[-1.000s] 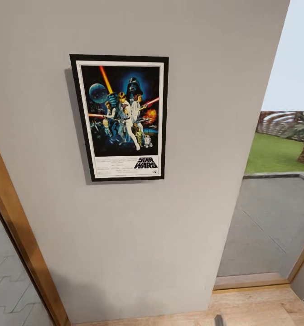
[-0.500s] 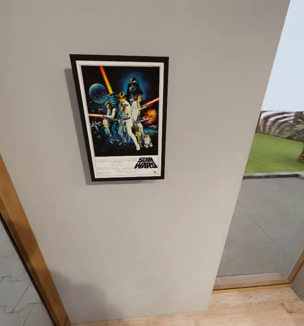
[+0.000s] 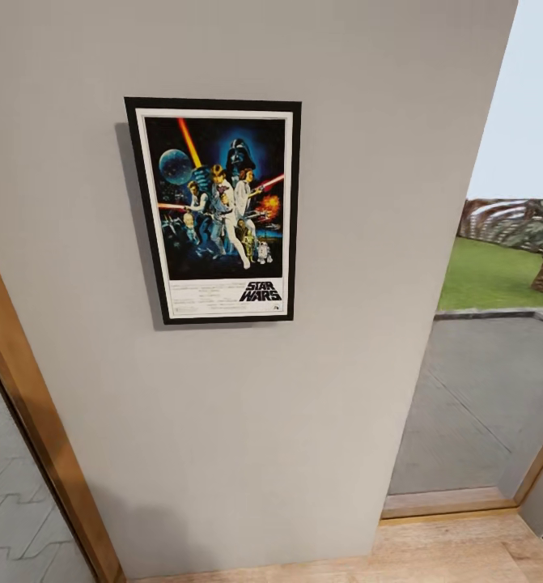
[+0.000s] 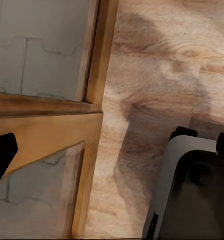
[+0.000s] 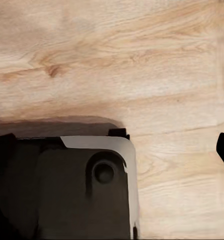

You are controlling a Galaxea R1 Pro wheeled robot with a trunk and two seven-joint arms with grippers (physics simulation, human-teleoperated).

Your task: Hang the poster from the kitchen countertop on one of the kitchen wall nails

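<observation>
The poster (image 3: 214, 210) hangs upright and flat against the pale grey wall (image 3: 320, 380) in the head view, its black frame casting a thin shadow to the left. No gripper touches it. The wall nail is hidden behind the poster, and the kitchen countertop is out of view. In the left wrist view my left gripper (image 4: 114, 155) points down at the wooden floor, its dark fingertips (image 4: 2, 155) spread wide with nothing between them. My right gripper (image 5: 112, 145) is likewise open over the floor boards, with nothing held.
A wooden door frame (image 3: 36, 437) runs diagonally at the wall's left. To the right, an opening (image 3: 489, 389) leads onto a grey terrace with grass beyond. The robot's own grey base (image 5: 82, 190) sits below both grippers, above the wood floor (image 4: 152, 75).
A small grey tip that showed at the bottom edge of the head view one second ago has dropped out of sight. The poster and the view have not moved.
</observation>
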